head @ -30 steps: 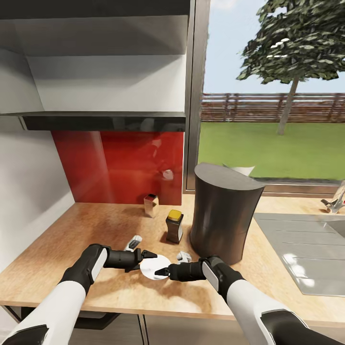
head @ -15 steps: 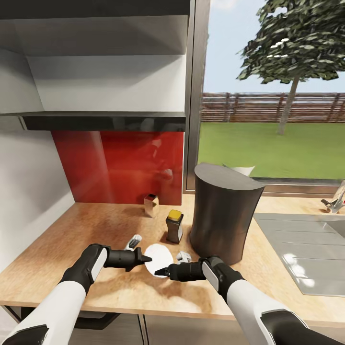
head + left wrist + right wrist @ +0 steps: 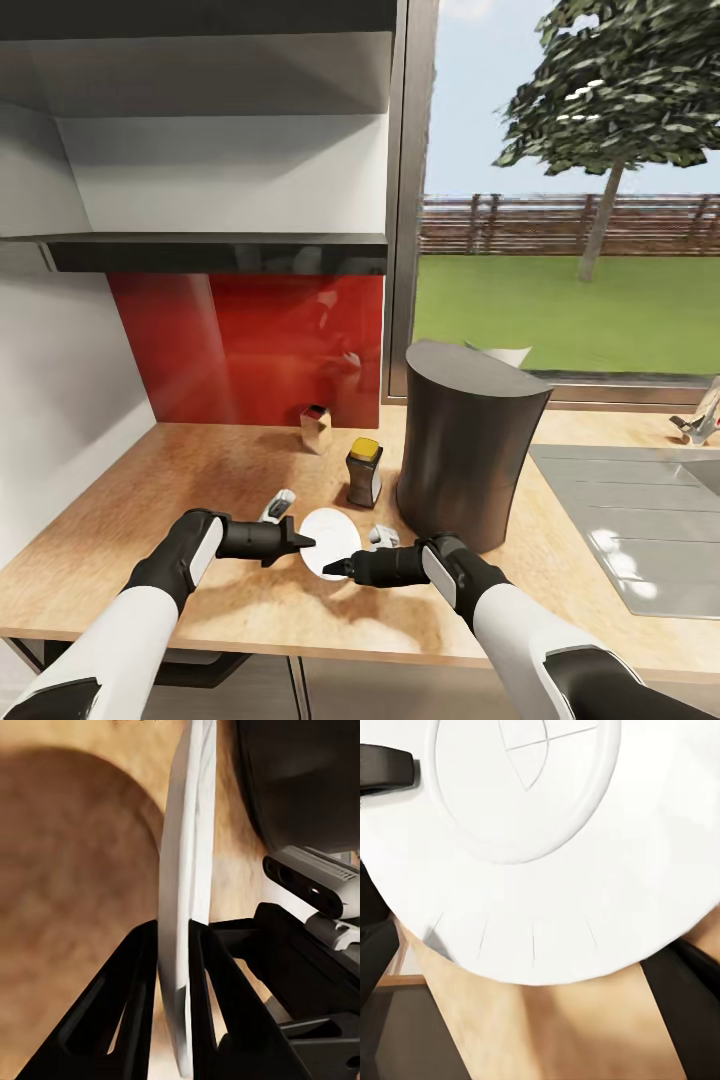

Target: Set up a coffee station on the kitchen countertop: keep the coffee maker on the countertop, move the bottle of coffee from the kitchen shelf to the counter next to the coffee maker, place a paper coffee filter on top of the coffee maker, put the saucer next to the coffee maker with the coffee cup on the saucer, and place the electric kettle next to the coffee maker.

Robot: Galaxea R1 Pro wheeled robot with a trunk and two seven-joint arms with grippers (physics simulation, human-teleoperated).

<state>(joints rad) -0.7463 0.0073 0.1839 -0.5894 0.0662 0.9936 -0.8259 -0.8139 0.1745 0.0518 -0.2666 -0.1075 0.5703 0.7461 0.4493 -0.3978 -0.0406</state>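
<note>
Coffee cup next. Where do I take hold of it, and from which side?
Can't tell yet. I see no coffee cup on the kitchen countertop; the small white thing between the coffee maker and the saucer is the right arm's wrist camera.

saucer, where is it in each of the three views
Head view: the saucer is low centre, tilted, between both pincers.
Left wrist view: the saucer is edge-on, centre, pinched between the left pincer's fingers.
Right wrist view: the saucer is face-on, across the upper frame.
Shared landmark: the tan countertop.
</note>
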